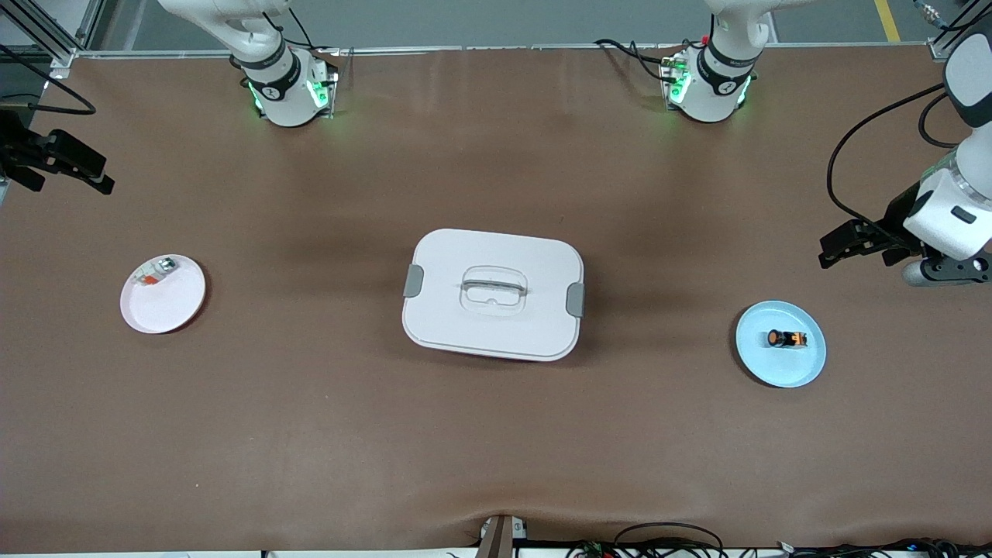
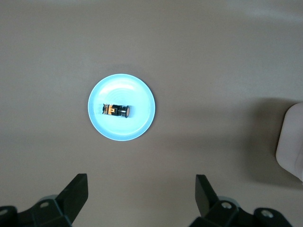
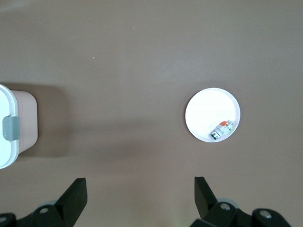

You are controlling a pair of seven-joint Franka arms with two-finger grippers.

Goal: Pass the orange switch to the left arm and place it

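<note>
A black-and-orange battery (image 1: pixel 787 339) lies on its side on a light blue plate (image 1: pixel 781 364) toward the left arm's end of the table; the left wrist view shows it too (image 2: pixel 116 111). The white box (image 1: pixel 493 293) with grey clips stands mid-table. My left gripper (image 1: pixel 841 249) is open and empty, up in the air above the table beside the blue plate; its fingers (image 2: pixel 75 194) frame bare table. My right gripper (image 1: pixel 54 159) is open and empty, high over the right arm's end of the table.
A white plate (image 1: pixel 167 306) holding the orange switch sits toward the right arm's end; the right wrist view shows it (image 3: pixel 208 111). The box's edge shows in both wrist views (image 3: pixel 14 127) (image 2: pixel 291 142). Cables hang at the table's front edge.
</note>
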